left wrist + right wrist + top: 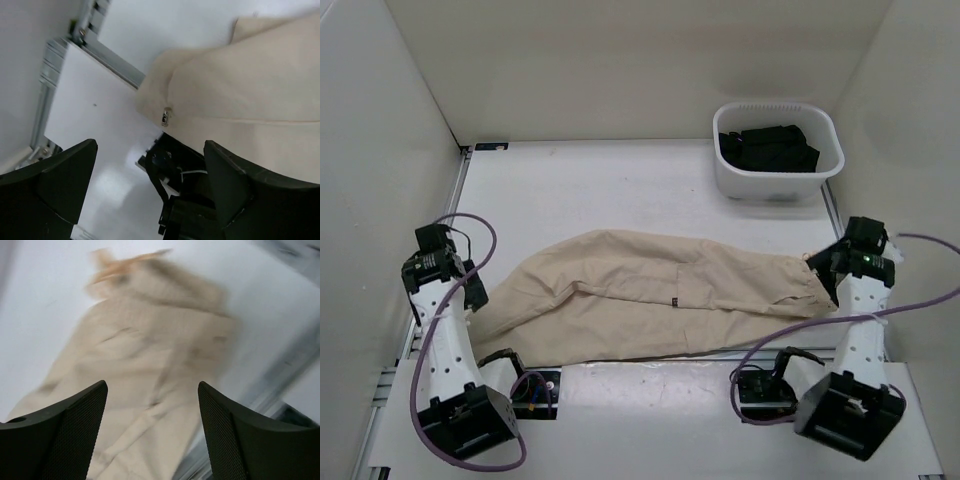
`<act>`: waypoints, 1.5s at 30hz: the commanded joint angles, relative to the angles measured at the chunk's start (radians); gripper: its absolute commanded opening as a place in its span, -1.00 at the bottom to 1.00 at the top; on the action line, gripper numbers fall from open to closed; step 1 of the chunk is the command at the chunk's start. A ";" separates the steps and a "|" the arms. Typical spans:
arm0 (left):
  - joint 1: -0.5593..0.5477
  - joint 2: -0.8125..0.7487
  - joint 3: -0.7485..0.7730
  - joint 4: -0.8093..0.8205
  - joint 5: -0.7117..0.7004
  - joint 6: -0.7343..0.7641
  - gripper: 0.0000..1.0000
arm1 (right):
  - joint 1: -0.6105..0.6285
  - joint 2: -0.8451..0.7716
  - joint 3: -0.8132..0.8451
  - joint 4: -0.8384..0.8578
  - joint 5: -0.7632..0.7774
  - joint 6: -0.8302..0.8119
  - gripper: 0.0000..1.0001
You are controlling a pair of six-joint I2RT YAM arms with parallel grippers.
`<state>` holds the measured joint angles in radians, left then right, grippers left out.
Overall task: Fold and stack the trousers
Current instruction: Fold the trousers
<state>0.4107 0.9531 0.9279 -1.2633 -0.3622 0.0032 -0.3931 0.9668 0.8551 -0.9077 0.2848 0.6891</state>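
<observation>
**Lying flat along the near edge of the desk, the trousers are free of both grippers**

Stretching from left to right, the trousers (pixel 650 295) lie on the desk (pixel 620 180) close to its near edge, between the two arms; the beige cloth lies in one long, low band with soft creases, and a small dark tag (pixel 673 300) shows near its middle; the gathered end points toward the right edge, the broader end toward the left edge.

The left gripper (pixel 472 288) sits at the left end of the cloth; in the left wrist view the left gripper (pixel 150 147) has its fingers (pixel 65 175) spread wide with nothing between them, and the trousers (pixel 240 90) lie past the tips, apart from them.

The right gripper (pixel 825 272) sits at the gathered end; in the right wrist view, which is blurred, the right gripper (pixel 151 386) is likewise spread and empty, and the trousers (pixel 155 355) lie on the desk below and beyond its fingers (pixel 70 425); whether the tips touch the cloth cannot be told.

A white basket (pixel 775 185) stands in the far right corner of the desk, well apart from the trousers; black garments (pixel 767 148) lie inside it.
</observation>
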 commanded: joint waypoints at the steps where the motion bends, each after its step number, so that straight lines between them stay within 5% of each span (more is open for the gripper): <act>1: 0.004 -0.031 0.133 -0.053 -0.009 -0.003 1.00 | 0.212 0.015 0.085 0.167 -0.167 -0.111 0.55; 7: 0.004 -0.043 -0.173 -0.004 -0.067 -0.003 1.00 | 0.692 0.235 0.197 0.150 -0.032 -0.113 0.60; 10: 0.013 -0.043 -0.331 0.149 -0.133 -0.003 1.00 | 0.734 0.294 0.167 0.216 -0.071 -0.088 0.60; 14: 0.083 -0.002 -0.363 0.254 -0.150 -0.003 1.00 | 0.746 0.384 0.148 0.254 -0.127 -0.053 0.60; 22: 0.289 0.238 -0.364 0.352 0.052 -0.003 1.00 | 0.827 0.544 0.148 0.263 -0.104 -0.063 0.63; 24: 0.289 0.312 -0.307 0.352 0.187 -0.003 0.99 | 0.792 0.569 0.148 0.285 -0.104 -0.072 0.63; 27: 0.289 0.464 -0.227 0.326 0.288 -0.003 0.52 | 0.722 0.636 0.168 0.285 -0.122 -0.072 0.63; 28: 0.289 0.511 -0.212 0.326 0.302 -0.003 -0.03 | 0.705 0.662 0.168 0.285 -0.122 -0.060 0.63; 30: 0.289 0.541 -0.161 0.315 0.327 -0.003 -0.66 | 0.665 0.681 0.168 0.309 -0.154 -0.051 0.60; 45: 0.027 0.756 0.638 0.062 0.220 -0.003 -0.72 | 0.619 0.783 0.177 0.332 -0.145 -0.051 0.58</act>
<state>0.4492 1.7100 1.5059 -1.0878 -0.0982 0.0002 0.2348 1.7084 1.0279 -0.6140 0.1318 0.6395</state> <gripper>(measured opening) 0.228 0.789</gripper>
